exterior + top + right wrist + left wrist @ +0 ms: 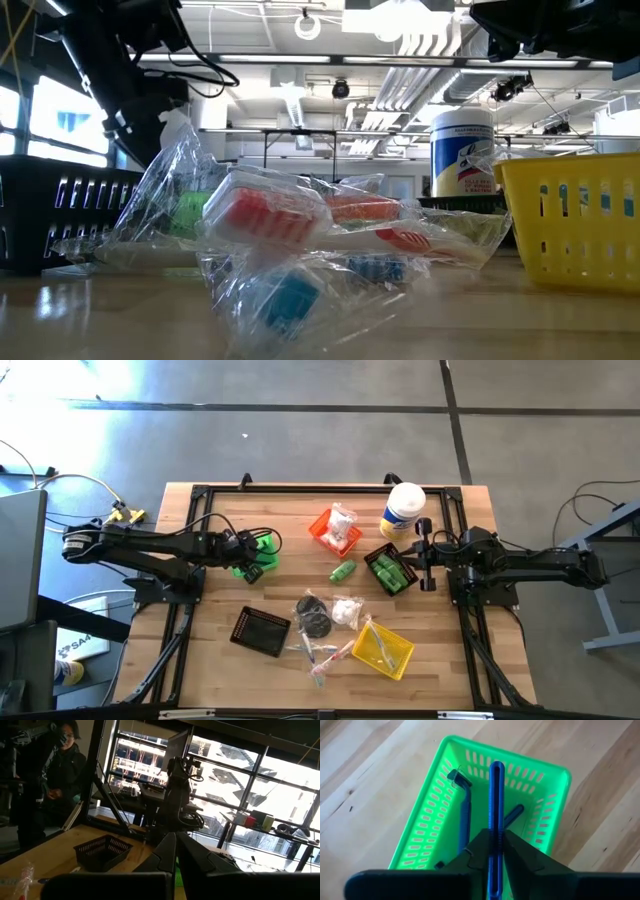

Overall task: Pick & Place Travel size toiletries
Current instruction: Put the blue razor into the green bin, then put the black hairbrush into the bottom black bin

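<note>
Over green bin (pixel 540 810), left gripper (pixel 496 851) clamped on dark blue stick (pixel 496 800) | two more sticks below | right gripper (pixel 176 851) pinched closed beside black bin (pixel 392 570) | canister (pixel 462 150) label unreadable

I see a thin blue piece (pixel 496 815) pinched upright over my green bin, two more dark blue pieces (pixel 464 815) lying inside it. A green mini bottle (pixel 343 571) lies mid-table; white crinkly packets (pixel 347 610) and clear-wrapped sticks (pixel 322 653) are scattered nearer
</note>
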{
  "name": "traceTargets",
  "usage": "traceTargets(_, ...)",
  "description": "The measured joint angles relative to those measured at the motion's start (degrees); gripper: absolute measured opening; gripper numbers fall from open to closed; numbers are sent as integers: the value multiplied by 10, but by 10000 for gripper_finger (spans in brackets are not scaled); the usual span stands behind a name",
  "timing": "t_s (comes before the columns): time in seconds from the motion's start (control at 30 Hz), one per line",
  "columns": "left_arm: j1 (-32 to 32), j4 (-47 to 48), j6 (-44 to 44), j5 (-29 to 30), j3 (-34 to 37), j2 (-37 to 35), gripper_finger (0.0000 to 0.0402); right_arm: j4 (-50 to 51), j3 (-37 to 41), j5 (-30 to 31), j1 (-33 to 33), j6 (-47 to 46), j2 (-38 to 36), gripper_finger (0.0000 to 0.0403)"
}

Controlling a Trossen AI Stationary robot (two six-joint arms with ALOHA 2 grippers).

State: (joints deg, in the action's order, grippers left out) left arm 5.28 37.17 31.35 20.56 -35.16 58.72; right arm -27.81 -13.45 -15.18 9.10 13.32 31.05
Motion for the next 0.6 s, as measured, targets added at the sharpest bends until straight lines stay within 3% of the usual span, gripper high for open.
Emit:
traceTargets(0.33, 0, -4, 0, 17, 0, 0, 138, 2, 0, 0, 0, 0, 0, 9)
traceTargets(0.6, 0, -87, -43, 17, -17, -5, 128, 2, 0, 0, 0, 0, 0, 9)
